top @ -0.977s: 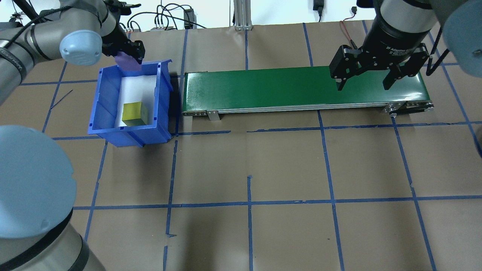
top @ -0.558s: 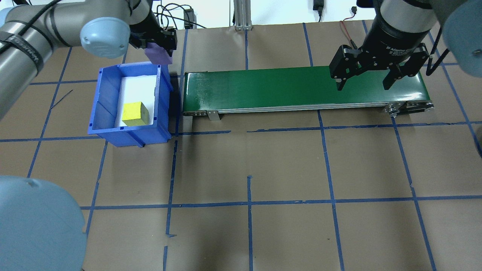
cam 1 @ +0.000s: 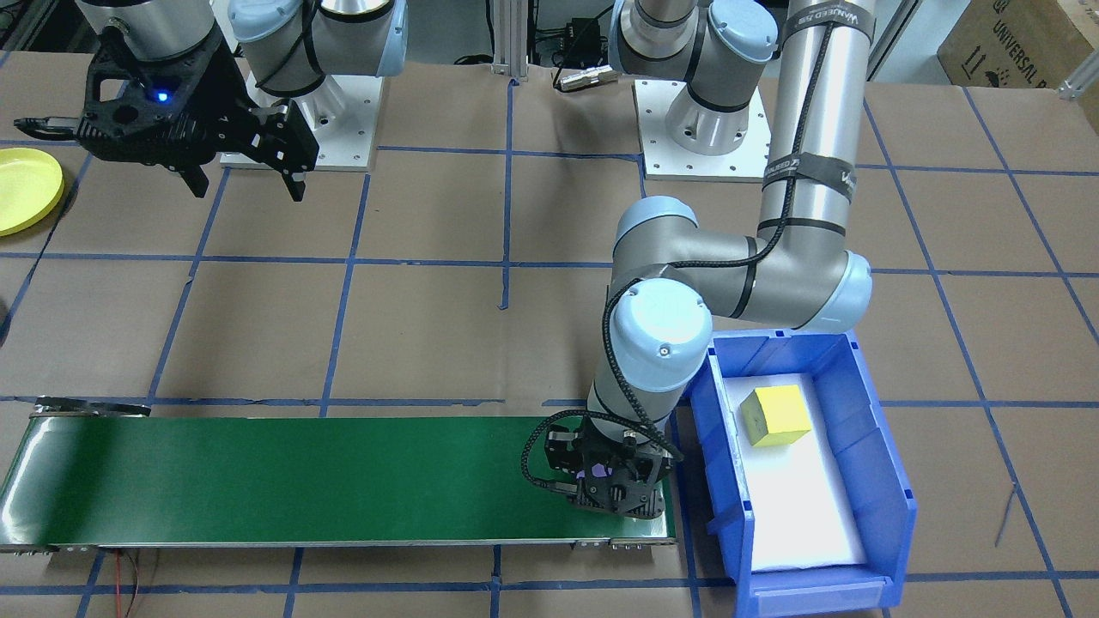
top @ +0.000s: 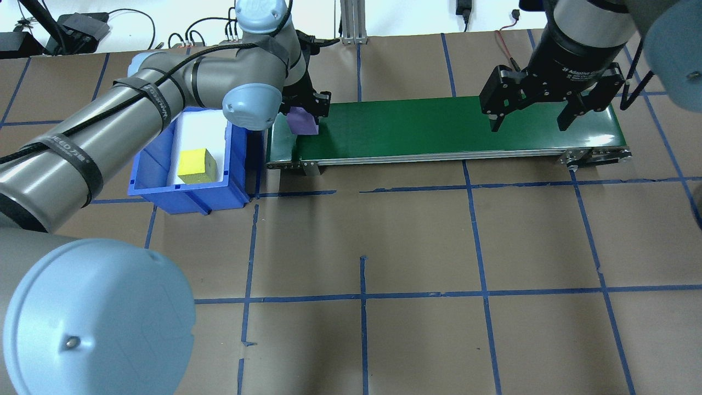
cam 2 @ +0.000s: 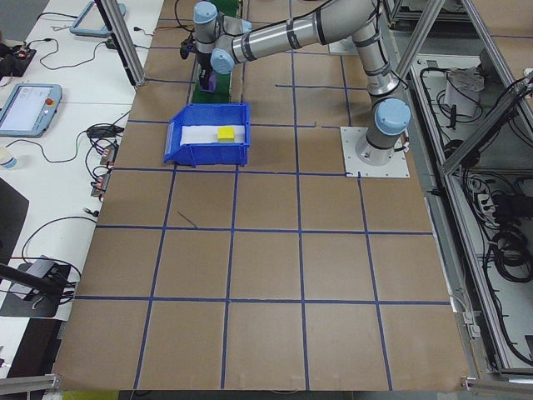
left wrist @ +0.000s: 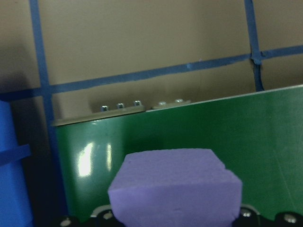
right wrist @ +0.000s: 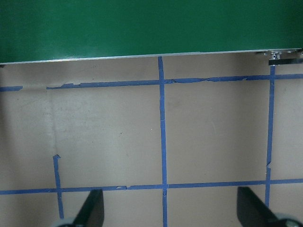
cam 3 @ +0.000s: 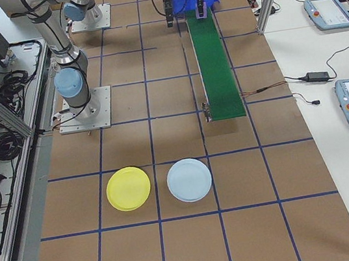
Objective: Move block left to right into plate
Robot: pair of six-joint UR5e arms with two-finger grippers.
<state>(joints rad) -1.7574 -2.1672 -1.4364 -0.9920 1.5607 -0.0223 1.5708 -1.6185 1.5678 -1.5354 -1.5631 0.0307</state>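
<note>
Carried across since the earlier frames: purple block (top: 303, 121), then above the far rim of the blue bin (top: 189, 195) at the upper left of the overhead view, now over the left end of the green conveyor belt (top: 439, 129). Being let go there by the left gripper (top: 307, 112), fingers opening on both its sides; seen large at the bottom centre of the left wrist view (left wrist: 176, 187), green belt behind it. Cannot tell whether touching the belt or just above it. In the front-facing view, the same left gripper (cam 1: 614, 491) at the lower centre over the belt's right end (cam 1: 300, 476), just beside the bin (cam 1: 893, 498), only a sliver of purple showing.

Unmoved in the bin: yellow cube (top: 196, 166) on the white liner, near the front wall; also visible right of centre in the front-facing view (cam 1: 777, 415).

Right gripper (top: 529, 123) at the upper right of the overhead view, spread wide and holding nothing, above the belt's other end; same in the front-facing view (cam 1: 245, 184), upper left.

Yellow plate (cam 3: 128, 188) on the brown desk (cam 3: 180, 254), lower left of the right side view, beside a pale blue plate (cam 3: 189, 180), both well apart from the belt's near end. Sliver of the yellow plate also at the left edge of the front-facing view (cam 1: 26, 189).
</note>
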